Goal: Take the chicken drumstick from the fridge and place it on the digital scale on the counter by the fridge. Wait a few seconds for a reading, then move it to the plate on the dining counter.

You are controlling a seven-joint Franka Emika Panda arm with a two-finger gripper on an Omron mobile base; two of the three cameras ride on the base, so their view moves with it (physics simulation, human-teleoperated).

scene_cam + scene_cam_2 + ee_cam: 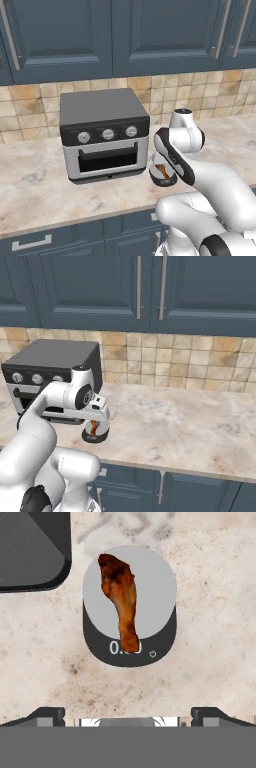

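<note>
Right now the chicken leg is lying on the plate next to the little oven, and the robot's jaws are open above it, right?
Not the plate. In the hand view the chicken leg lies on the digital scale, on the counter next to the little oven. The jaws are open above it.

1. Evenly and softly lit throughout, with no visible lamp and no hard glare anywhere.
2. Faint, diffuse shading under the grey box-shaped toaster oven [104, 134] on the beige marbled stone counter [35, 185]; slightly darker under the dark blue upper cabinets [140, 291].
3. Flat rendered look: textures soft, tan tiled backsplash [175, 358] mildly blurred, edges a little jagged.
4. Sharpest in the hand view: orange-brown cooked chicken drumstick [121, 597] crisp on the grey oval digital scale [155, 587], its pale digits partly hidden.
5. No edge distortion apparent.
</note>
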